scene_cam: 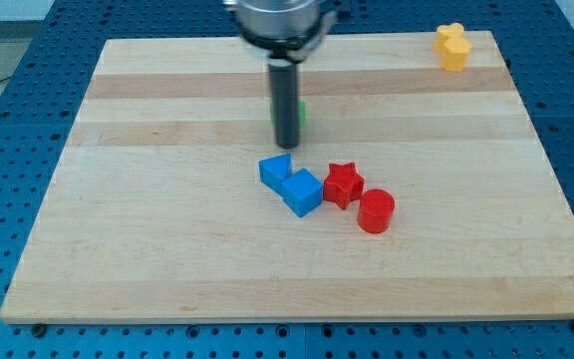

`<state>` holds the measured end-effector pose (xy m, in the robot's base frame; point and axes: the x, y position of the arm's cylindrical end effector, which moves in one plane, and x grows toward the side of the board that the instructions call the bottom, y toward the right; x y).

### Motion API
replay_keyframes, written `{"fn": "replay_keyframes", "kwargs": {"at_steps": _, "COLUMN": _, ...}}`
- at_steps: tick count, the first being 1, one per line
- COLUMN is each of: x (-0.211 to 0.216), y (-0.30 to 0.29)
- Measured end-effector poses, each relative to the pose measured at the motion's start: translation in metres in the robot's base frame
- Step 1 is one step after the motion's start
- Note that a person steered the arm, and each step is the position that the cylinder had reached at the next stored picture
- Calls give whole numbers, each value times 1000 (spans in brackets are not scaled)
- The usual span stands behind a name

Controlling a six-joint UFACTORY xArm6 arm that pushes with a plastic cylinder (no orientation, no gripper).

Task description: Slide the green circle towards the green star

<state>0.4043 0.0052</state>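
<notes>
My tip (286, 146) is near the board's middle, just above the blue blocks in the view. A green block (301, 115) shows only as thin slivers at the rod's left and right edges; the rod hides most of it, so I cannot tell its shape or whether it is the circle or the star. No other green block is visible. The tip stands right beside that green block.
A blue triangular block (275, 170) and a blue cube (303, 191) touch each other below the tip. A red star (343, 184) and a red cylinder (376, 211) lie to their right. A yellow block (452, 46) sits at the top right corner of the wooden board (147, 219).
</notes>
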Motion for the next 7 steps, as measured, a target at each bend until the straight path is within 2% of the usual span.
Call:
{"fn": "replay_keyframes", "kwargs": {"at_steps": 1, "x": -8, "y": 23}}
{"fn": "replay_keyframes", "kwargs": {"at_steps": 2, "x": -35, "y": -21}}
{"fn": "replay_keyframes", "kwargs": {"at_steps": 3, "x": -37, "y": -57}}
{"fn": "replay_keyframes", "kwargs": {"at_steps": 4, "x": -40, "y": -41}}
{"fn": "replay_keyframes", "kwargs": {"at_steps": 5, "x": -82, "y": 38}}
{"fn": "replay_keyframes", "kwargs": {"at_steps": 6, "x": -142, "y": 91}}
{"fn": "replay_keyframes", "kwargs": {"at_steps": 7, "x": -199, "y": 76}}
